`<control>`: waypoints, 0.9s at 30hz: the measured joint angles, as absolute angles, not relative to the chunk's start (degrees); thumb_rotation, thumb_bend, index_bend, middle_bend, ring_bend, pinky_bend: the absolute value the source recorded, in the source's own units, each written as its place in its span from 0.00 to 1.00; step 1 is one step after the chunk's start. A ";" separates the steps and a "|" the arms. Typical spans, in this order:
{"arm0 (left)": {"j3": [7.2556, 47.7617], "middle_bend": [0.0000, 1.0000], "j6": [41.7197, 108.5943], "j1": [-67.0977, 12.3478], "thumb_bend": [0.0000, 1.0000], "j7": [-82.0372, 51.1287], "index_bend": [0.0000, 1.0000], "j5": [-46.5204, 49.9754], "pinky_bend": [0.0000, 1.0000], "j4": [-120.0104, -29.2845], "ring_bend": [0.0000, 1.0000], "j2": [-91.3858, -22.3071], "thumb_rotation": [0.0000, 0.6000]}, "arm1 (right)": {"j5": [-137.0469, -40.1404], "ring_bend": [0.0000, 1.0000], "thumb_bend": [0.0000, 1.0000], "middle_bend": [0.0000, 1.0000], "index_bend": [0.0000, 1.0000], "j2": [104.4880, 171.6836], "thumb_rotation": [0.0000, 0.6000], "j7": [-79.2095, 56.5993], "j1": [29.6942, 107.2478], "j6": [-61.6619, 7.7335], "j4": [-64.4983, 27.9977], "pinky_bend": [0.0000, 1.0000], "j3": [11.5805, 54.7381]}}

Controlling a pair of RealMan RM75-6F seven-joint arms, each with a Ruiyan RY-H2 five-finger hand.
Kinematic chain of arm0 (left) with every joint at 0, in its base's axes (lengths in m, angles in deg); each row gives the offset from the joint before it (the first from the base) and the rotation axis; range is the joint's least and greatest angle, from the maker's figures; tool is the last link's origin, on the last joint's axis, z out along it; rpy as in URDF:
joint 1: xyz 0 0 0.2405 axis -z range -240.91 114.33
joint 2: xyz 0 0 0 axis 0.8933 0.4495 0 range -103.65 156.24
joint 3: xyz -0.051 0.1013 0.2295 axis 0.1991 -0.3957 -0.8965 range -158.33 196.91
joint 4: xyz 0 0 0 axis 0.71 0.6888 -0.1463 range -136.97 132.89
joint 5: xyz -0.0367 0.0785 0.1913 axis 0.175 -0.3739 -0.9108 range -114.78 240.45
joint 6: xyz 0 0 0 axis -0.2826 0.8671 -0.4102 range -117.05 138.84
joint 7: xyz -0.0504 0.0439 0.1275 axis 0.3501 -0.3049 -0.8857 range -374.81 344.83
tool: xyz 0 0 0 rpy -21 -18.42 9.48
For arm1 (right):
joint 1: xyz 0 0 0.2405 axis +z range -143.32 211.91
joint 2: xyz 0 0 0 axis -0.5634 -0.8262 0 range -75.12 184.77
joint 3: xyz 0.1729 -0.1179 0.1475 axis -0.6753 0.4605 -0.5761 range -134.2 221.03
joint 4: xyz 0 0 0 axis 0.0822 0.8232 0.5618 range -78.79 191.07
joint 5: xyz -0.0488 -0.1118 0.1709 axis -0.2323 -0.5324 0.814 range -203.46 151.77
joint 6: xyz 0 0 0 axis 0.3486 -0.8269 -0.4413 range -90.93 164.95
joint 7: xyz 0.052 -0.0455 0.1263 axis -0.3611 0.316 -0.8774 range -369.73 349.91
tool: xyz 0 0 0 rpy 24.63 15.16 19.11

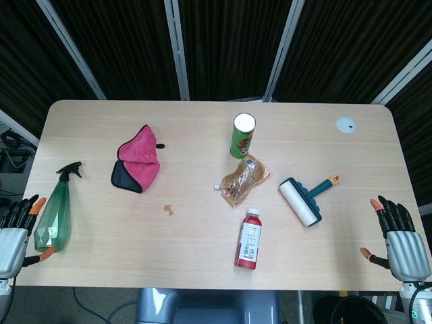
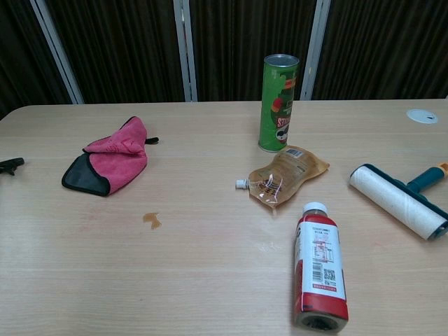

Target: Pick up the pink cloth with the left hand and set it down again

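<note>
The left hand (image 1: pixel 13 233) rests at the table's (image 1: pixel 202 270) near-left edge, fingers spread, holding nothing, beside a green spray bottle (image 1: pixel 55 214). The pink cloth (image 1: pixel 137 165) lies crumpled further back, well apart. At the near-right edge, the right hand (image 1: pixel 398 236) is likewise spread and empty.

We see the pink cloth (image 2: pixel 112 159) crumpled far left on the surface (image 2: pixel 175 280). A green can (image 2: pixel 278 103) stands upright far centre; a pouch (image 2: pixel 283 176) lies just nearer. The red bottle (image 2: pixel 320 275) lies near right, a lint roller (image 2: pixel 400 200) at right edge.
</note>
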State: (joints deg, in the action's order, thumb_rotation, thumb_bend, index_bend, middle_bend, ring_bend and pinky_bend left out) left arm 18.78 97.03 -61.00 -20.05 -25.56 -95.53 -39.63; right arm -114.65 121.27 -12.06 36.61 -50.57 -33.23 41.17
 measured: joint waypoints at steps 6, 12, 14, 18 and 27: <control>18.67 0.00 96.95 -61.04 0.00 -20.01 0.00 -25.53 0.00 -95.72 0.00 -39.51 1.00 | -114.45 0.00 0.00 0.00 0.02 120.86 1.00 -12.08 36.64 -50.13 -33.58 0.00 41.25; 18.60 0.00 95.83 -60.80 0.00 -20.26 0.00 -24.73 0.00 -96.05 0.00 -39.29 1.00 | -114.32 0.00 0.00 0.00 0.02 120.69 1.00 -11.66 36.61 -49.84 -33.90 0.00 41.36; 18.68 0.00 95.56 -60.67 0.00 -20.44 0.00 -24.50 0.00 -96.07 0.00 -39.34 1.00 | -114.03 0.00 0.00 0.00 0.02 120.60 1.00 -11.68 36.68 -49.51 -33.93 0.00 41.33; 18.84 0.00 94.95 -60.48 0.00 -20.74 0.00 -23.75 0.00 -96.12 0.00 -39.45 1.00 | -113.75 0.00 0.00 0.00 0.02 120.59 1.00 -11.92 36.85 -49.03 -33.83 0.00 41.26; 19.42 0.00 94.17 -60.11 0.00 -21.43 0.00 -22.31 0.00 -97.20 0.00 -39.26 1.00 | -113.73 0.00 0.00 0.00 0.02 119.95 1.00 -12.23 36.70 -48.82 -34.07 0.00 41.53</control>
State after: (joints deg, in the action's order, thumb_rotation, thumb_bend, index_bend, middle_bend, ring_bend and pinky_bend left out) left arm 19.42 94.17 -60.11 -21.43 -22.31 -97.20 -39.26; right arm -113.73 119.95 -12.23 36.70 -48.82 -34.07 41.53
